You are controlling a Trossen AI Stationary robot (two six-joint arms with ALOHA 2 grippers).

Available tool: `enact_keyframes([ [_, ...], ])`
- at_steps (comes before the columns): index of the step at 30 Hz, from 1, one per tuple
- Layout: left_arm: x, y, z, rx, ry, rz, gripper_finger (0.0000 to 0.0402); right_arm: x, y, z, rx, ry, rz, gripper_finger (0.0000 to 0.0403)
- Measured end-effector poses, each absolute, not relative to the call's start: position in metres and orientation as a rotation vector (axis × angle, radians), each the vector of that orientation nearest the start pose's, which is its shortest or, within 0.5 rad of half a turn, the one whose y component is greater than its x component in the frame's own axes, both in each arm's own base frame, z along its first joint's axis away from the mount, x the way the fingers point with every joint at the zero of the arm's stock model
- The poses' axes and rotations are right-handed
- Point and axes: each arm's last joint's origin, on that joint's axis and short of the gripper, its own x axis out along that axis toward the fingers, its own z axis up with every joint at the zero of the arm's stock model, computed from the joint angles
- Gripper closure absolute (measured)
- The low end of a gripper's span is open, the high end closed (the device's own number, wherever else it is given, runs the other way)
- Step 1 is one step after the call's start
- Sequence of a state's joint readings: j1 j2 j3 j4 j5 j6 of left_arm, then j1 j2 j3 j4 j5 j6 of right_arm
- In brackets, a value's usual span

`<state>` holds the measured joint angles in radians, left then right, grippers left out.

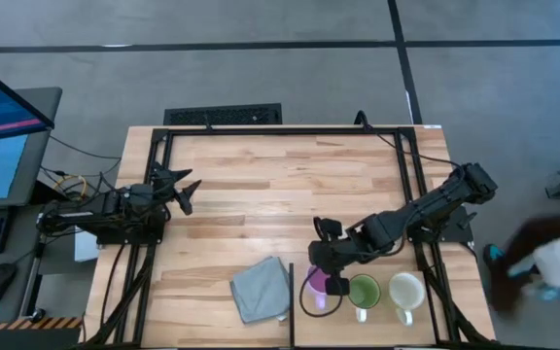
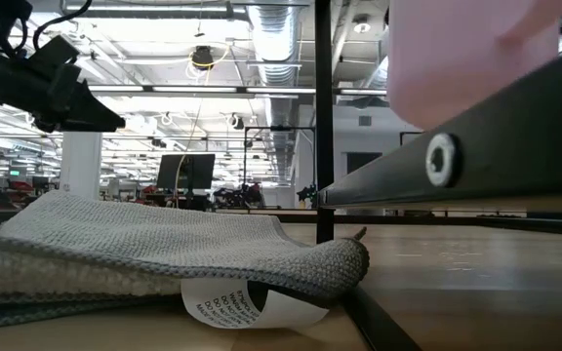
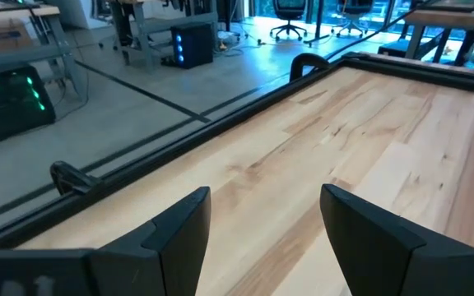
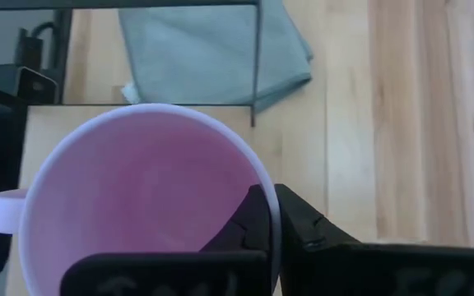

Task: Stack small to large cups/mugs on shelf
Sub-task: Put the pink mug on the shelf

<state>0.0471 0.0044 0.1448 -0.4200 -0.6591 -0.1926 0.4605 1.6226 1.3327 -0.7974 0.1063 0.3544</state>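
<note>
Right tool (image 1: 331,272) clamped on the rim of the lilac mug (image 1: 317,282), one finger (image 4: 239,226) inside the wall, the other outside, as seen in the right wrist view. Mug (image 4: 142,197) held mouth up, handle out to one side, over the shelf board at about 6 o'clock on the counter (image 1: 261,185). Green mug (image 1: 364,291) just beside it toward 3 o'clock, cream-white mug (image 1: 406,290) next in the same row, both upright with handles toward the near edge. Grey cloth (image 1: 261,288) lay flat at about 7 o'clock, just beyond the thin black shelf post (image 1: 291,301), a printed paper tag (image 2: 237,302) peeking from under its fold (image 2: 164,253) in the low view. Pink underside of the lilac mug (image 2: 476,49) above the dark shelf rail (image 2: 476,146) there. Left tool (image 1: 181,187) hovered at 9 o'clock over bare wood, well apart from the mugs, fingers (image 3: 179,234) spread with nothing between. Person (image 1: 552,258) blurred beside the counter at 4 o'clock.
</note>
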Motion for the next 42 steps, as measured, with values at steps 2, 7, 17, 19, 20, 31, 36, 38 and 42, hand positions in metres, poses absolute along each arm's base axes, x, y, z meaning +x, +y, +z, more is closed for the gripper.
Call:
enact_keyframes([
  [2,0.076,0.021,0.173,-0.097,0.204,0.724,0.0179,0.297,0.147,0.27,0.021,1.077,0.132,0.0388],
  [7,0.076,0.021,0.173,-0.097,0.205,0.725,0.0179,0.298,0.156,0.265,0.023,1.072,0.146,0.039],
  [17,0.076,0.021,0.173,-0.098,0.206,0.724,0.0179,0.303,0.166,0.252,0.019,1.098,0.149,0.0388],
  [19,0.077,0.021,0.173,-0.098,0.207,0.724,0.0179,0.303,0.168,0.245,0.009,1.121,0.147,0.039],
  [20,0.077,0.021,0.173,-0.098,0.206,0.724,0.0179,0.304,0.169,0.243,0.007,1.125,0.148,0.039],
  [31,0.077,0.021,0.172,-0.099,0.207,0.724,0.0179,0.303,0.175,0.238,0.005,1.14,0.146,0.039],
  [36,0.077,0.021,0.172,-0.099,0.207,0.724,0.0179,0.302,0.176,0.239,0.007,1.14,0.147,0.0389],
  [38,0.077,0.021,0.172,-0.099,0.207,0.724,0.0179,0.302,0.176,0.239,0.009,1.138,0.147,0.0385],
  [42,0.077,0.021,0.172,-0.099,0.207,0.724,0.0179,0.302,0.177,0.239,0.009,1.138,0.151,0.0386],
])
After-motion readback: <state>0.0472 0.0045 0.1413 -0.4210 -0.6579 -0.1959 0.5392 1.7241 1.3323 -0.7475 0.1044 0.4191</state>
